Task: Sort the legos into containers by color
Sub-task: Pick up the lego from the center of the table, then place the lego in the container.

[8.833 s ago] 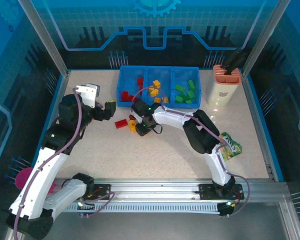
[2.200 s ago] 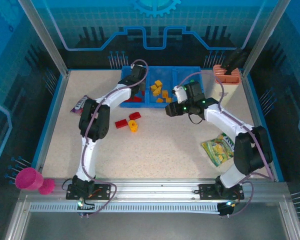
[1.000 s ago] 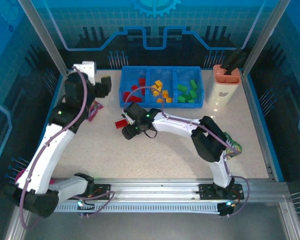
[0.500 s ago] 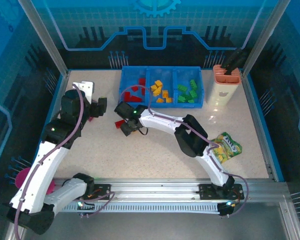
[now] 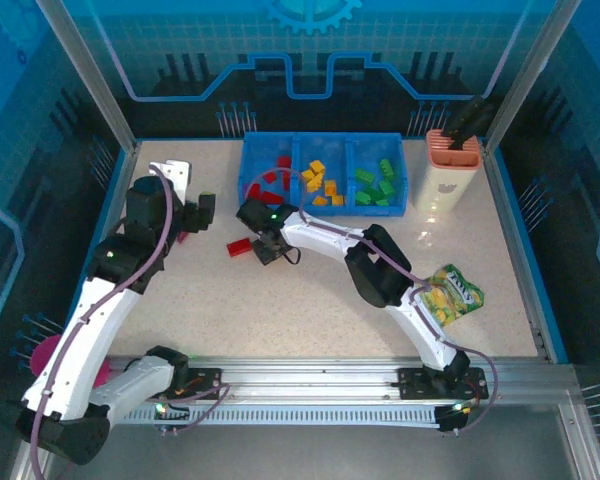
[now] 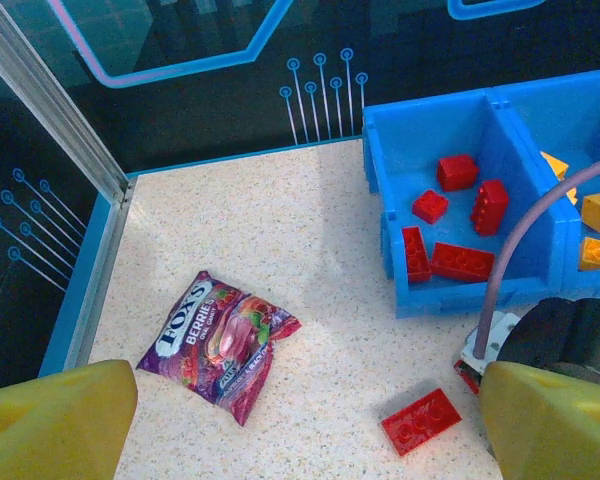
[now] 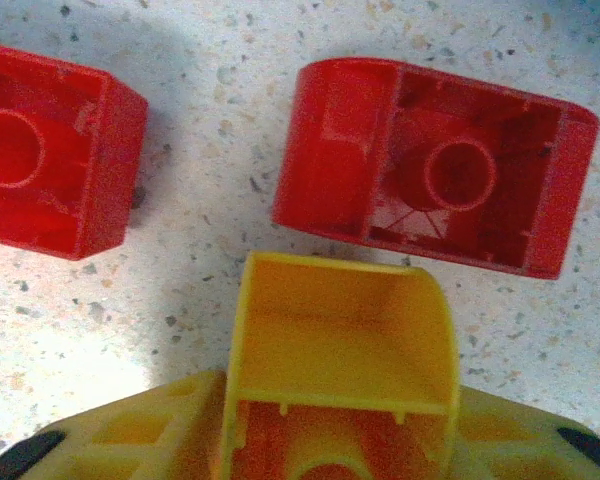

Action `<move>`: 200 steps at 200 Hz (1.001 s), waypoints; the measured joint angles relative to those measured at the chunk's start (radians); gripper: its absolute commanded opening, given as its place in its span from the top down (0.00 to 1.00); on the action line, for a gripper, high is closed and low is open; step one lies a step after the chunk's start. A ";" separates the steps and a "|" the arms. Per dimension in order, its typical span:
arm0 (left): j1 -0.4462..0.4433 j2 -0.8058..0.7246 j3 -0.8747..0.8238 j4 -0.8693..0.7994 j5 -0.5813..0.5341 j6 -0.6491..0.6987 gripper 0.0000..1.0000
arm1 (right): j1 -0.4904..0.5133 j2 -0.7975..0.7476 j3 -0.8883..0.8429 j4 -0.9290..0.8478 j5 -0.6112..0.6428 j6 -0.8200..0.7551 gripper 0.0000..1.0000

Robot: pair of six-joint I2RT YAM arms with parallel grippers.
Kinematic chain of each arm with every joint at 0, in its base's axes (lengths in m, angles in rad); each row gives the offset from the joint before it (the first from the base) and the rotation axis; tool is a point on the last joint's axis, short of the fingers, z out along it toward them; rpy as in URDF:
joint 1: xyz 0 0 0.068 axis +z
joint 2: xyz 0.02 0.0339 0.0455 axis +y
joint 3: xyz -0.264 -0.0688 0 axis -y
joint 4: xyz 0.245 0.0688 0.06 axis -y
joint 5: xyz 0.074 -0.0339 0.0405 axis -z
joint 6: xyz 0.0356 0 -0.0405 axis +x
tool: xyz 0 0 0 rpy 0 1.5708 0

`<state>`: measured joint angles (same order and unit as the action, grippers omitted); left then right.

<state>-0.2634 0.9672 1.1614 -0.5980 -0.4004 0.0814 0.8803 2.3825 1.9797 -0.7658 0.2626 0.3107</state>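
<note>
Right pincer (image 5: 266,246) sits low over the surface (image 5: 310,310), just in front of the blue bin (image 5: 320,140). In its wrist view it reads as closed on an orange-yellow brick (image 7: 345,330), hollow underside toward the camera; fingers and brick are the same colour and hard to separate, so this is a judgement. Two reds lie on the surface just beyond it: first red brick (image 7: 435,165), open underside and inner tube showing; second red brick (image 7: 50,150), apart from it, toward that view's left edge. The top view shows a loose red brick (image 5: 240,247) just beside the pincer.

Left pincer (image 5: 202,208) hovers over the surface's left part; fingers (image 6: 50,420) spread wide, nothing between them; Fox's packet (image 6: 220,340) lies below.

Bin so far: reds in left compartment (image 6: 420,140), yellows in middle compartment (image 5: 308,152), greens in right compartment (image 5: 365,155).

Handling, as judged: bricks are light, rigid hard plastic that will not deform; glossy walls likely slippery, and a small brick may twist or pop out if pinched off-centre. Best hold is square across two flat opposite side walls, mid-height, not over the studs or the hollow rim; the orange-yellow one belongs in the middle compartment.
</note>
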 measured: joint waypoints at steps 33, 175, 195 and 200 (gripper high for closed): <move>0.002 0.017 -0.003 0.004 0.000 0.000 0.10 | -0.008 0.000 0.000 0.002 -0.021 -0.021 0.72; 0.031 0.032 -0.076 0.058 0.030 0.031 0.02 | -0.352 -0.202 0.166 -0.115 -0.013 -0.209 0.71; 0.031 0.035 -0.078 0.057 0.035 0.032 0.02 | -0.384 -0.084 0.287 -0.127 -0.036 -0.215 0.71; 0.032 0.038 -0.078 0.057 0.042 0.030 0.02 | -0.390 -0.052 0.323 -0.128 -0.043 -0.215 0.71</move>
<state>-0.2317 1.0054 1.0836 -0.5407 -0.3588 0.1116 0.4904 2.3306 2.3024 -0.8940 0.2192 0.0959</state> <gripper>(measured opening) 0.980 0.349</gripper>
